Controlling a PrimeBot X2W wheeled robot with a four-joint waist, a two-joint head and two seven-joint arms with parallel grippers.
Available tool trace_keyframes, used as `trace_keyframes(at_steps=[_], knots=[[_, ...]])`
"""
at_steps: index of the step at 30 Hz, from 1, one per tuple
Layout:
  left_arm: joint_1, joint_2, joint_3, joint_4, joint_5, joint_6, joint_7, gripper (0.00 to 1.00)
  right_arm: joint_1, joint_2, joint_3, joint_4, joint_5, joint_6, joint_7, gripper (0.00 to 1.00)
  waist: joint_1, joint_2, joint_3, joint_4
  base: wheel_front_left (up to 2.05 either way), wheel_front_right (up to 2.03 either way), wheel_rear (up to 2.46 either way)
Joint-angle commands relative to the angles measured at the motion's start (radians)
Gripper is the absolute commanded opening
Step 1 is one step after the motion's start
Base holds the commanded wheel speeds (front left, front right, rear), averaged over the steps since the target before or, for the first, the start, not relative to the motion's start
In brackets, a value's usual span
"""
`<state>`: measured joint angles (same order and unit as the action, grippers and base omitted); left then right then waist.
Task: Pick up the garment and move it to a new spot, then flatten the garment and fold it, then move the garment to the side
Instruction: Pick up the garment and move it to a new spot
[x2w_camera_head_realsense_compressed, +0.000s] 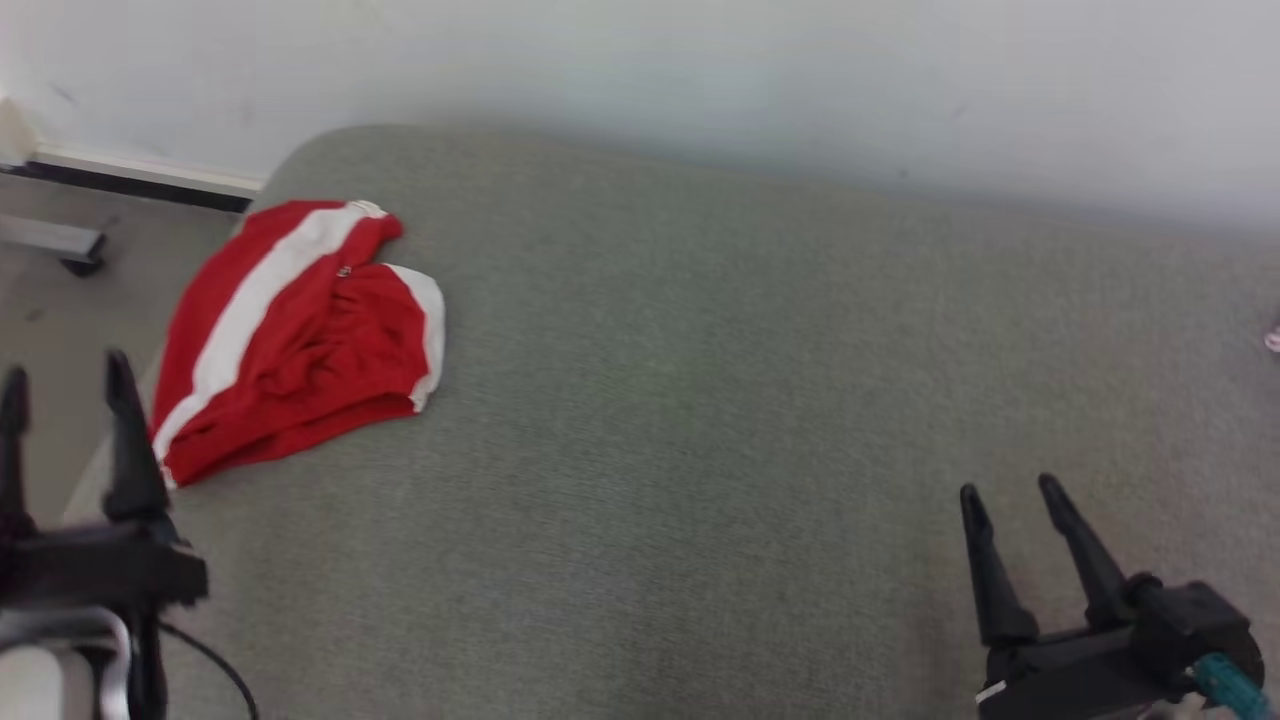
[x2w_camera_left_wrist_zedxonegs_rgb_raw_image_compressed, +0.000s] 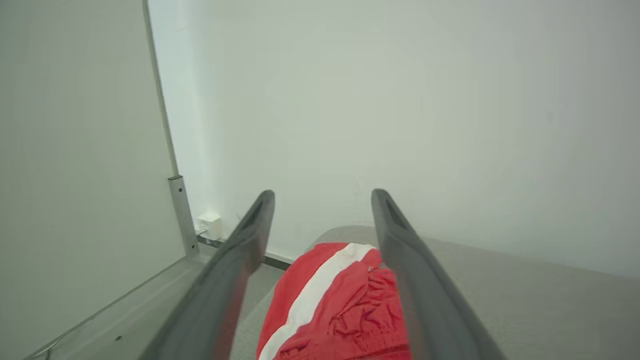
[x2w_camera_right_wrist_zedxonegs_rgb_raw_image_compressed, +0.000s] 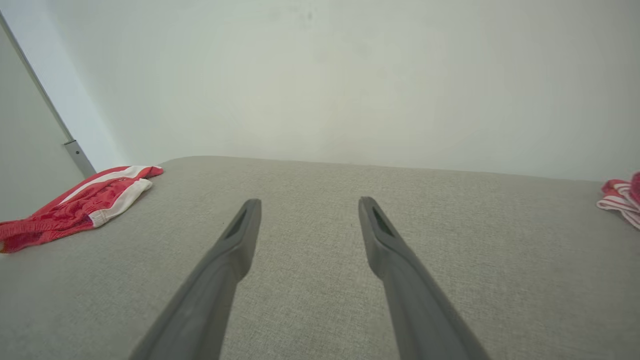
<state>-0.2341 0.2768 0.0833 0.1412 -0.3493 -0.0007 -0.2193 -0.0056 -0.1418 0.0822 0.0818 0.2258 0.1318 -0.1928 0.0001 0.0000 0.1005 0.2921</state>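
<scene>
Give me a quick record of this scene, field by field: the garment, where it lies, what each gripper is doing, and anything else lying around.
garment: red with white stripes, rumpled, not spread flat
place: far left corner of the grey padded surface, close to its edge
left gripper: open, holding nothing, fingers pointing toward the garment
right gripper: open, holding nothing, over bare surface at the near right
other item: red-and-white striped cloth at the surface's right edge
backdrop: pale wall
</scene>
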Motion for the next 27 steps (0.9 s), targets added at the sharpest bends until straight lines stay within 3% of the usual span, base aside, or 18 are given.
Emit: trace_keyframes(at_steps=[1, 11, 27], knots=[[-0.043, 0.012, 0.004, 0.005, -0.003, -0.003, 0.004, 1.0, -0.016, -0.011, -0.012, -0.009, -0.01, -0.002, 0.002, 1.0, -0.0001, 0.0, 0.119, -0.114, 0.0, 0.0, 0.0], [-0.28, 0.102, 0.054, 0.097, -0.039, 0.004, 0.048, 1.0, -0.096, -0.036, -0.051, -0.096, -0.037, -0.002, 0.015, 1.0, -0.0001, 0.0, 0.3, -0.264, 0.0, 0.0, 0.0], [-0.419, 0.223, 0.074, 0.391, -0.086, -0.033, 0.193, 1.0, -0.13, -0.034, -0.064, -0.163, -0.059, -0.002, 0.041, 1.0, -0.0001, 0.0, 0.385, -0.326, 0.0, 0.0, 0.0]])
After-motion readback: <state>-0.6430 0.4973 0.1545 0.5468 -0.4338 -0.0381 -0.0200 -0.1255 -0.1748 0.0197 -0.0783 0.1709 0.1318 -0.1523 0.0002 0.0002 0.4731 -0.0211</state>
